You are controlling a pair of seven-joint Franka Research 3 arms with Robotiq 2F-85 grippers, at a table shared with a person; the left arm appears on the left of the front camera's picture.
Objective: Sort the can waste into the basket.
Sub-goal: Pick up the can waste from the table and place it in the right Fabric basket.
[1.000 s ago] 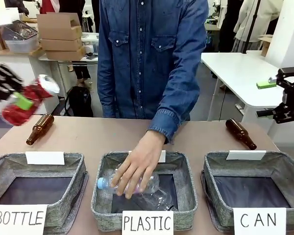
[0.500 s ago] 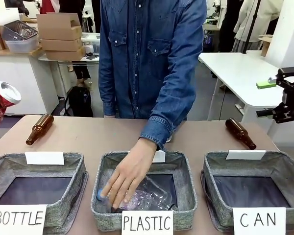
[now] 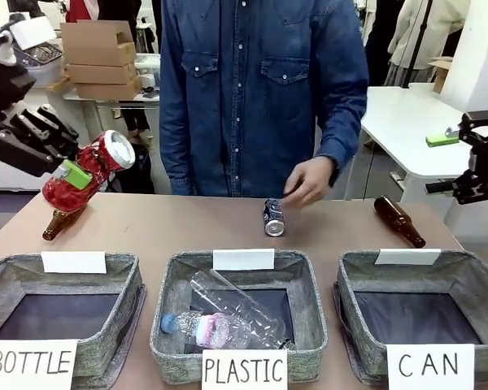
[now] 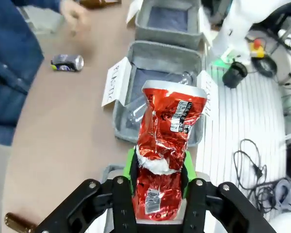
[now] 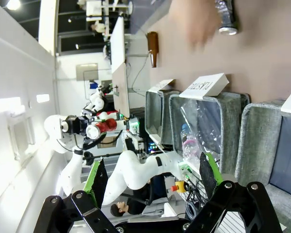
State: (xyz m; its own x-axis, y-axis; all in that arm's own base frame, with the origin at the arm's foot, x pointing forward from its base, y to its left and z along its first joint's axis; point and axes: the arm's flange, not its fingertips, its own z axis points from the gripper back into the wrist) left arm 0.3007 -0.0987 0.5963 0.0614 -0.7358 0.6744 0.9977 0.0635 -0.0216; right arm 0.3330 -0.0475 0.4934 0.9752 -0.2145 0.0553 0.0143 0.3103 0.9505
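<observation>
So far nothing is sorted: the CAN basket [image 3: 464, 264] at my right front has a bare dark base, and both cans are outside it. My left gripper [image 3: 71, 172] is clamped on the red can [image 3: 93, 166], green pads squeezing its crushed middle. It holds the can raised over the far left end of the table [image 3: 187, 227], well apart from that basket and roughly above a brown glass bottle [image 3: 63, 216]. The dark can [image 3: 274, 218] lies on its side on the tabletop just beyond the PLASTIC basket [image 3: 167, 325], silver end toward me. The person's hand [image 3: 309, 180] hovers near it, apparently not touching. My right gripper [image 5: 150, 177] has its fingers spread wide with nothing between them.

By my reckoning the red can has the whole table width left to cross, and the dark can then needs its own pickup.

The red can is thin glossy metal, heavily creased and buckled, with white label patches and a silver rim. I expect it to give further under the pads. The dark can is a short, smooth, dented cylinder that I judge could roll. The CAN basket is soft grey woven fabric, rectangular, with slightly slumped walls and a white paper sign.
</observation>
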